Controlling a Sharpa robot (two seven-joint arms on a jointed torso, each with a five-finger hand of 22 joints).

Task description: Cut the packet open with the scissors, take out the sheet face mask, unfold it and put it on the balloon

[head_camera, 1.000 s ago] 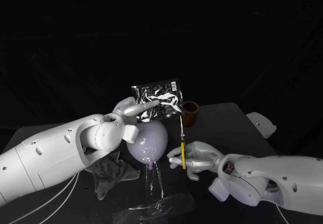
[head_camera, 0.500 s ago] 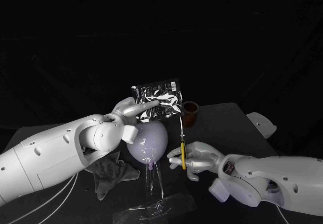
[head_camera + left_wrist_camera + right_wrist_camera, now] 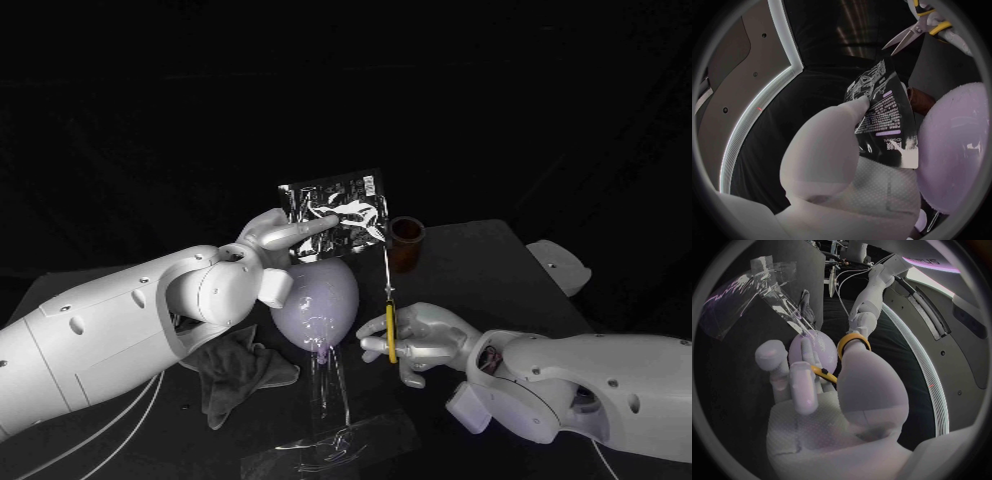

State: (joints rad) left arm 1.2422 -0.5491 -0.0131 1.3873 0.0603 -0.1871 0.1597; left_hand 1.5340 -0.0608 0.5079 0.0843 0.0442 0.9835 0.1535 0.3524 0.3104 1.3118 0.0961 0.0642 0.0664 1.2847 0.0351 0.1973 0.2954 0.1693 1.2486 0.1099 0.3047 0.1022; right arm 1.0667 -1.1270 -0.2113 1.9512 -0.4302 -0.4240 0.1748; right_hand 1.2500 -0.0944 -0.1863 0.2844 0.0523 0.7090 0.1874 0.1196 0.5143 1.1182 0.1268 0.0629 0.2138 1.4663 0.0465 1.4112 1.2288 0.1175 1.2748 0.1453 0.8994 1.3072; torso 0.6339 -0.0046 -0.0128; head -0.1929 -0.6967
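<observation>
My left hand (image 3: 289, 233) holds a shiny black packet (image 3: 336, 214) upright above the pale purple balloon (image 3: 319, 302). In the left wrist view the packet (image 3: 882, 107) is pinched at its left side, printed side showing. My right hand (image 3: 417, 338) grips the yellow-handled scissors (image 3: 391, 300), blades pointing up toward the packet's lower right corner. The left wrist view shows the scissors (image 3: 917, 30) with blades apart, close to the packet's corner. In the right wrist view the yellow handle loops (image 3: 848, 347) sit around my fingers. The balloon (image 3: 814, 352) stands on a clear stand (image 3: 329, 400).
A brown cylindrical cup (image 3: 405, 243) stands just behind the scissors' tip. A dark grey cloth (image 3: 238, 370) lies on the table under my left arm. A white object (image 3: 561, 264) sits at the table's right edge.
</observation>
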